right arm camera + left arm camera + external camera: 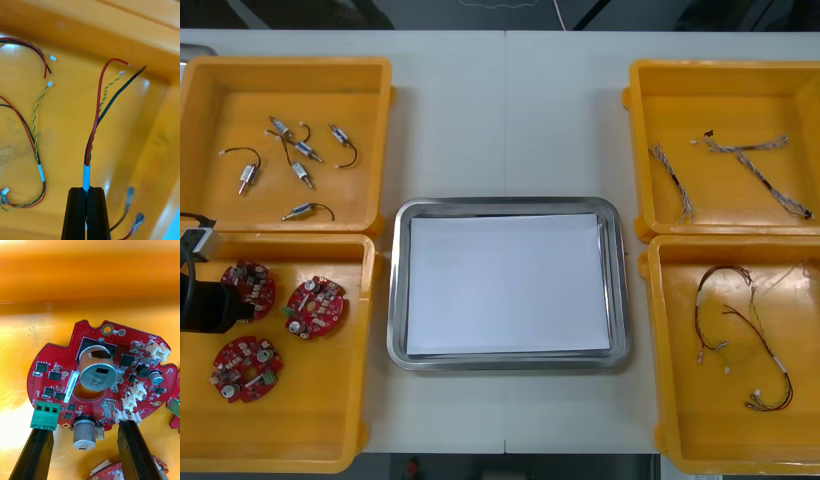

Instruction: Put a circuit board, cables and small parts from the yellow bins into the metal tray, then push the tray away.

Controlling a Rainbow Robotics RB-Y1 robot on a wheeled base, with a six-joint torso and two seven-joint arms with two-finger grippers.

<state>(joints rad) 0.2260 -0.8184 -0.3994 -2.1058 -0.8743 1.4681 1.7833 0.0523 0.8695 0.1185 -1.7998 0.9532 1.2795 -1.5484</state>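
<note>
Three round red circuit boards lie in the near left yellow bin point(330, 420). My left gripper point(230, 305) reaches in from the table's left edge to the far board point(250, 285). In the left wrist view this board point(123, 356) lies flat, and my left gripper point(84, 427) is open with a finger at each side of the board's near edge. My right gripper point(87, 189) is shut on the white band of a red and yellow cable point(98, 112) with a black strand, held above the orange bin floor point(71, 123). The metal tray point(505, 205), white inside, sits at the table's middle.
The far left bin point(220, 80) holds several small metal parts point(298, 150). Twisted blue and white cables point(740, 160) lie in the far right bin. More red and yellow cables point(735, 330) lie in the near right bin, with other loose ones point(35, 123) beside the held cable.
</note>
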